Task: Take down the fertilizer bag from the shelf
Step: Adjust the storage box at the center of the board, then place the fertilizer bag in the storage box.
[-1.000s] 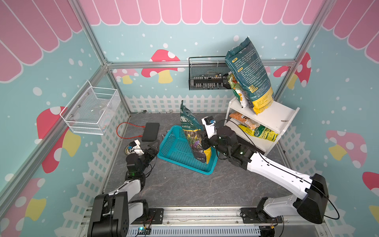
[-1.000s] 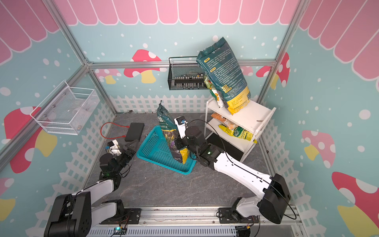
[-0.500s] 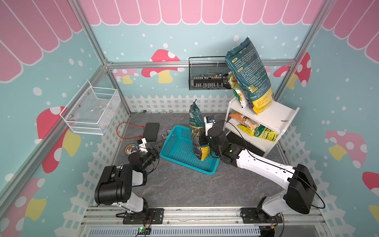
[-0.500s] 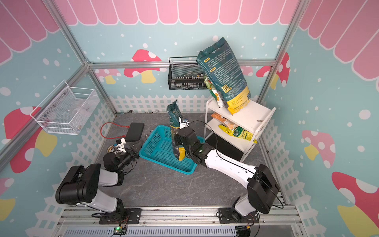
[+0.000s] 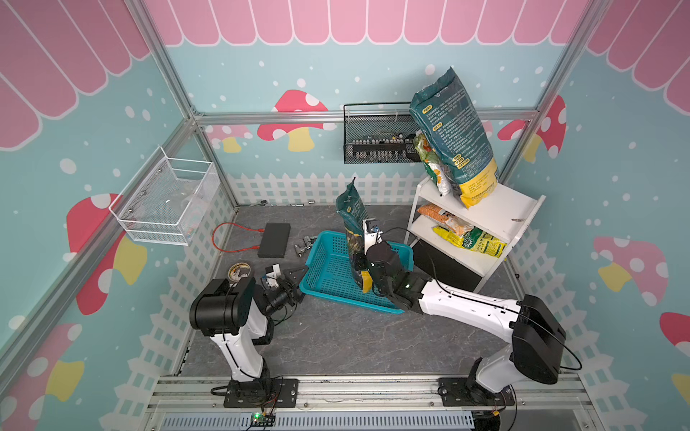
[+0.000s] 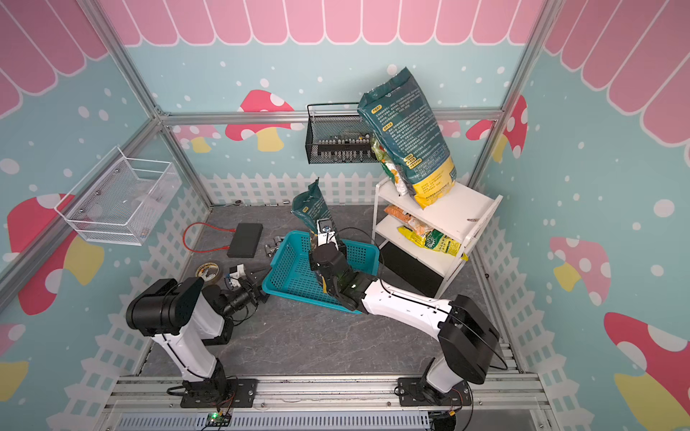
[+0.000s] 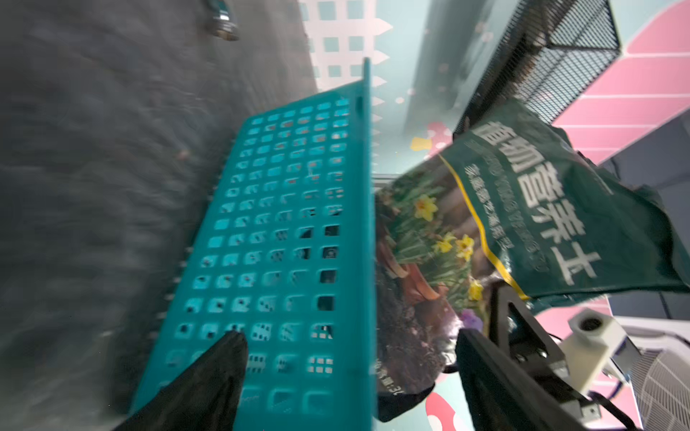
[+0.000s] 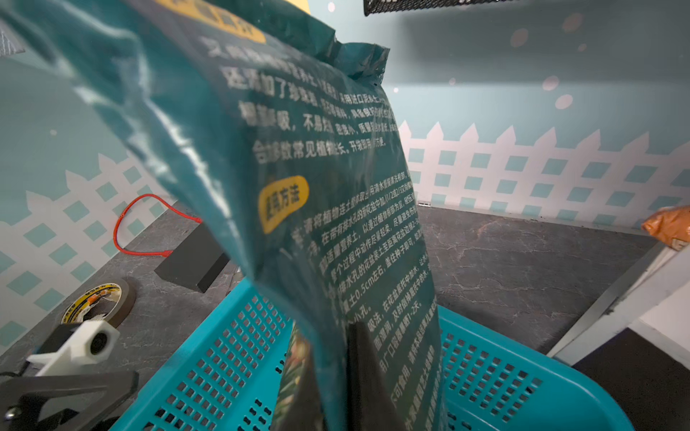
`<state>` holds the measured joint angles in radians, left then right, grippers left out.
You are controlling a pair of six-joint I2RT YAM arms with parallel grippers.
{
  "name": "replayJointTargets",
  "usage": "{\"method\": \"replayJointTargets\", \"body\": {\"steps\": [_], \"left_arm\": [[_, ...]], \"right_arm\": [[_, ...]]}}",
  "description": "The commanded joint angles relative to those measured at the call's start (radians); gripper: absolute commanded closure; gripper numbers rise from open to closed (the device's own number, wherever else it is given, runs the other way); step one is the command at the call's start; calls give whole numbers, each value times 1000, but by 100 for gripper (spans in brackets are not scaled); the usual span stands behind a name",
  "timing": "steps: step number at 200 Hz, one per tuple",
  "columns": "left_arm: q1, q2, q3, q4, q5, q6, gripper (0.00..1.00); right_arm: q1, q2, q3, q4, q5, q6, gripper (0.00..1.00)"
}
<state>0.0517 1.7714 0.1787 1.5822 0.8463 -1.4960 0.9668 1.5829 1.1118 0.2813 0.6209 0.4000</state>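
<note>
My right gripper [image 5: 361, 261] [image 8: 336, 392] is shut on the lower part of a dark green fertilizer bag [image 5: 351, 220] [image 6: 309, 209] [image 8: 298, 186]. The bag stands nearly upright with its lower end inside the teal basket [image 5: 328, 276] [image 6: 287, 276]. My left gripper [image 5: 295, 274] [image 7: 351, 373] is open at the basket's left wall [image 7: 280, 224], its jaws on either side of the rim and holding nothing. The white shelf [image 5: 500, 209] [image 6: 463, 209] stands at the back right. A larger dark green bag [image 5: 459, 141] [image 6: 410, 138] leans on its top board.
Orange [image 5: 437, 214] and yellow-green [image 5: 470, 240] packets lie on the shelf's middle board. A black wire basket [image 5: 377, 141] and a white mesh basket [image 5: 164, 201] hang on the walls. A black box [image 5: 274, 240], red cable [image 5: 231, 239] and tape roll [image 5: 239, 269] lie left of the teal basket.
My right gripper has swung the held bag upright and lowered it a little over the basket. My left gripper has come down a little and moved right to the basket's edge.
</note>
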Motion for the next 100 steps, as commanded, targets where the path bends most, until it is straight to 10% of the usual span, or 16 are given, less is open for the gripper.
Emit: {"method": "replayJointTargets", "body": {"steps": [1, 100], "left_arm": [[-56, -6, -10, 241, -20, -20, 9], [146, 32, -149, 265, -54, -86, 1]], "right_arm": [[18, 8, 105, 221, 67, -33, 100], [28, 145, 166, 386, 239, -115, 100]]}}
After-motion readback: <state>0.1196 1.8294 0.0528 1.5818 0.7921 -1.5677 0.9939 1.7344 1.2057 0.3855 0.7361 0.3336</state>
